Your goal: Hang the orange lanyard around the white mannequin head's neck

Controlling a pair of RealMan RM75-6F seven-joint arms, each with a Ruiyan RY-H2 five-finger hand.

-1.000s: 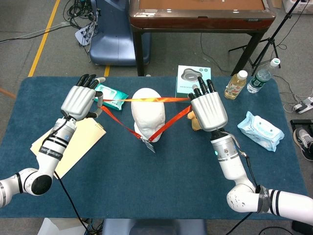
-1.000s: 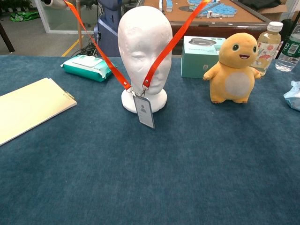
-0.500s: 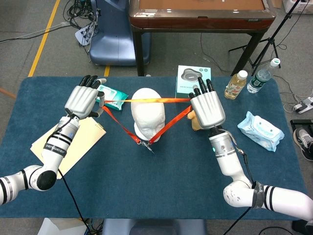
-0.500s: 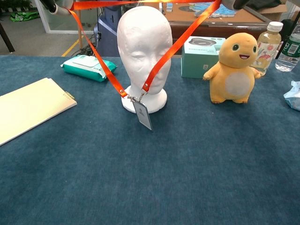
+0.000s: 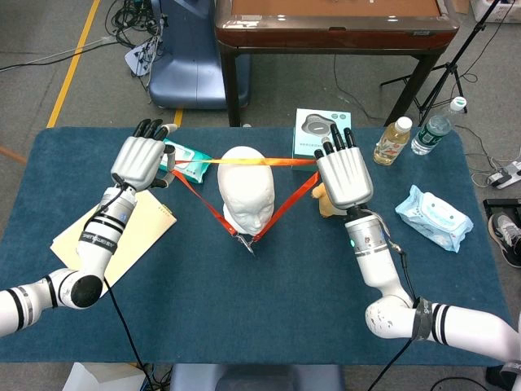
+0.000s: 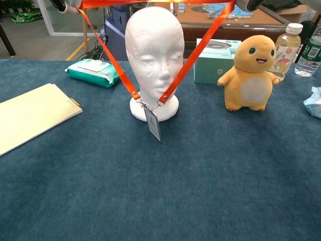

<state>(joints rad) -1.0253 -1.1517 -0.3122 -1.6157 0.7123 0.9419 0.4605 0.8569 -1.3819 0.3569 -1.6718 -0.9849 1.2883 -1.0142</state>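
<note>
Here, one orange lanyard (image 5: 281, 201) is stretched between two hands over one white mannequin head (image 5: 245, 192) near the counter's (image 5: 244, 326) middle.
Head view: the left hand (image 5: 140, 160) and the right hand (image 5: 344, 175) each hold the strap from above, fingers extended; the exact grip is hidden. The back span crosses the crown; the front drops in a V to one badge (image 5: 247, 243).
Chest view: the ribbon looks light, limp and likely slippery, best held at its upper corners. One plush toy (image 6: 249, 73), one box (image 6: 213, 60), one wipes pack (image 6: 95, 71), two bottles (image 6: 288, 47) toward the far edge.
</note>
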